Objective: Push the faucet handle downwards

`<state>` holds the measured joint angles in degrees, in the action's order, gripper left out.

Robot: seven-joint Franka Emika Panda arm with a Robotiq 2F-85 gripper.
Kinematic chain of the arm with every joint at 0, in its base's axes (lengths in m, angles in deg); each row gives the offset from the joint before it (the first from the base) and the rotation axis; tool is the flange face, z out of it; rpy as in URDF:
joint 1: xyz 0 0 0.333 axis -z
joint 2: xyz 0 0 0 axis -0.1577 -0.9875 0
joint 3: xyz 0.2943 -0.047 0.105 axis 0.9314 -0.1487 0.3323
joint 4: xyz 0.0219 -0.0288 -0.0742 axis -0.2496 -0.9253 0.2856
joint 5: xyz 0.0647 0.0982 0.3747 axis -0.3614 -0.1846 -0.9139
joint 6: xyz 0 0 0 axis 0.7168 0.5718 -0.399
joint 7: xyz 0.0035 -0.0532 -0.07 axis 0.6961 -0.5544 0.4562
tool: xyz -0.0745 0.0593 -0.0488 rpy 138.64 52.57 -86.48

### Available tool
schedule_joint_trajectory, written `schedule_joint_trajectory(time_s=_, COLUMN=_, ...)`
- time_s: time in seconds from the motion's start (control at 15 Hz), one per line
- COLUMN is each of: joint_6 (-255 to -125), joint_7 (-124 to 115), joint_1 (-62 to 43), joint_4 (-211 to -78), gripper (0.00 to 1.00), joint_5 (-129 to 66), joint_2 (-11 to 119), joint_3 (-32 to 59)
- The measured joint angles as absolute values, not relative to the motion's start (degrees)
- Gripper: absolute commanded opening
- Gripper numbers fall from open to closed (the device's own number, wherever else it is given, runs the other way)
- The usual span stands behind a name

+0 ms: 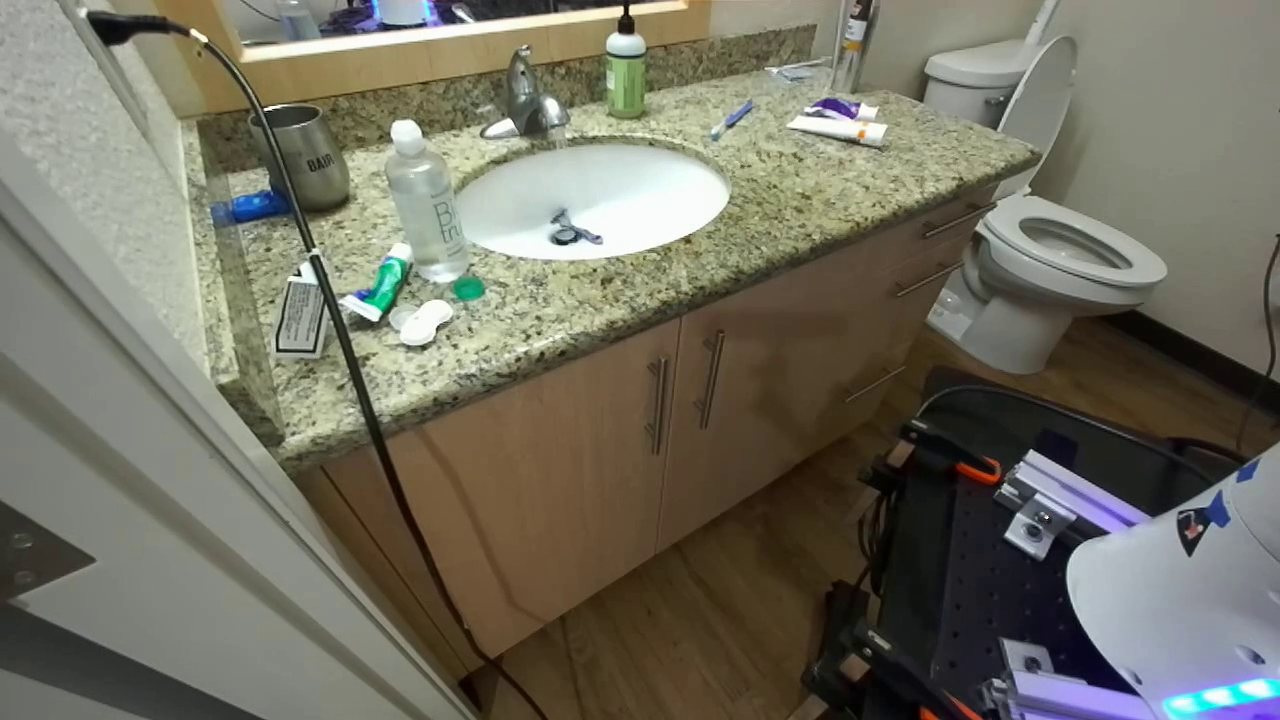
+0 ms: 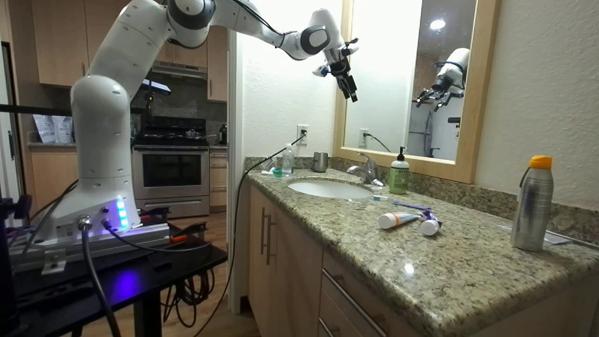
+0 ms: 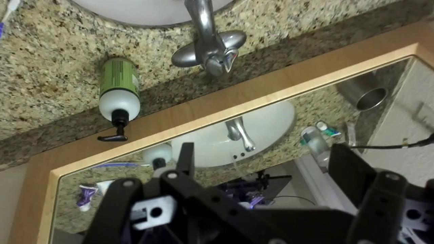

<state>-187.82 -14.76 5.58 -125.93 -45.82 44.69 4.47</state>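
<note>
One claw (image 3: 264, 159), spread and holding nothing, hangs well above the bench (image 2: 468, 271) — likely, we judge, to clear the pump-top soap bottle (image 3: 117, 79) before pressing the faucet handle (image 3: 231, 59), which tops the faucet (image 3: 205, 28) just behind the oval basin (image 1: 640, 190).

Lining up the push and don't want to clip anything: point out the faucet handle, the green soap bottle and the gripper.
Faucet handle (image 3: 231, 60): wrist view, on the slim lever.
Green soap bottle (image 2: 398, 180): in an exterior view, on its green lower body.
Gripper (image 3: 262, 146): wrist view, midway between its fingertips.
</note>
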Motion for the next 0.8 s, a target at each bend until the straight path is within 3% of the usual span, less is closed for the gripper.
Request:
schedule_joint_trajectory(time_s=0.53, joint_6=-192.36, joint_7=-28.35, joint_1=4.06, joint_4=-120.4, gripper=1.0, joint_5=-38.19, joint_2=35.46, joint_3=1.45)
schedule_joint_trajectory(time_s=0.8, joint_6=-182.88, joint_7=-36.86, joint_1=2.84, joint_4=-111.27, gripper=1.0, joint_5=-32.22, joint_2=25.39, joint_3=-1.34)
